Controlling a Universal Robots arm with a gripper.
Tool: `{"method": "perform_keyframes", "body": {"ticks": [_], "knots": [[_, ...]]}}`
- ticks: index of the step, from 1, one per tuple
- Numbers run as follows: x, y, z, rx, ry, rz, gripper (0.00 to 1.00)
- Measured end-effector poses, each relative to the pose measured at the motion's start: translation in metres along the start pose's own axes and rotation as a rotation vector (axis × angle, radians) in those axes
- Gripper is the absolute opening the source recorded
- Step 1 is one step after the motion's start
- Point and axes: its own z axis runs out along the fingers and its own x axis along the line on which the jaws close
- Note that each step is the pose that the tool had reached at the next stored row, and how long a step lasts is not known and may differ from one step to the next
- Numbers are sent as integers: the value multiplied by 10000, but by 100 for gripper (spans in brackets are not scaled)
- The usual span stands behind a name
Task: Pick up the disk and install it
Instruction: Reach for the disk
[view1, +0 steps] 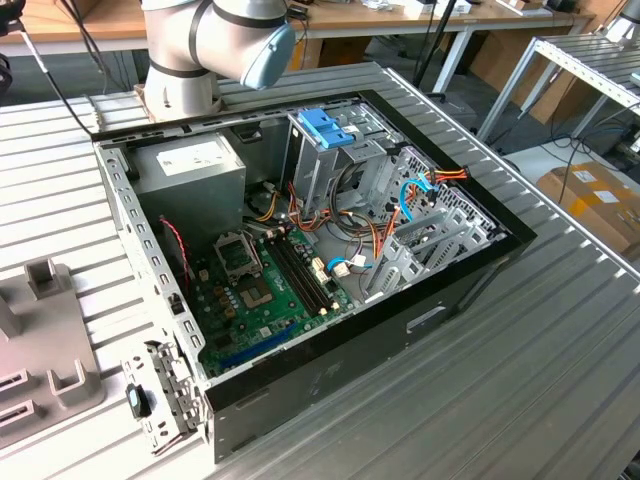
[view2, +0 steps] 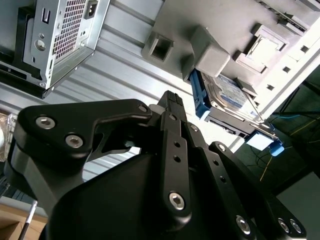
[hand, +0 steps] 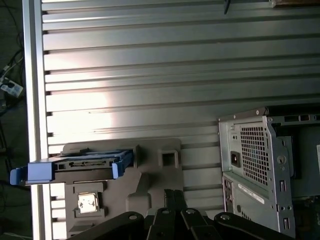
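Observation:
The disk (view2: 227, 95) is a silver drive with a white-and-blue label in a light-blue carrier. It stands on edge in a grey holder block (view2: 210, 50) on the ribbed table. In the first wrist view the disk (hand: 85, 165) appears edge-on, its blue carrier handle (hand: 37, 172) sticking out past the grey holder block (hand: 150, 185). My black gripper (hand: 173, 192) hangs well above the table beside the block, apart from the disk, its fingers together and holding nothing. The second wrist view has the gripper (view2: 172, 97) pointing towards the block.
An open computer case (view1: 470, 270) lies on the ribbed table, with a motherboard (view1: 260, 285), a grey power-supply box (view1: 190, 170) and a tall metal cage topped by a blue bracket (view1: 325, 128). The case's rear panel (hand: 255, 160) sits close to the gripper. The arm's base (view1: 190, 60) stands behind.

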Motion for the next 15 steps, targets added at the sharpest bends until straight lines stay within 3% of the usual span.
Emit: {"method": "perform_keyframes", "body": {"ticks": [5,15], "knots": [[49,-4,0,-1,0,0,11],[265,-20,-3,0,0,0,11]]}}
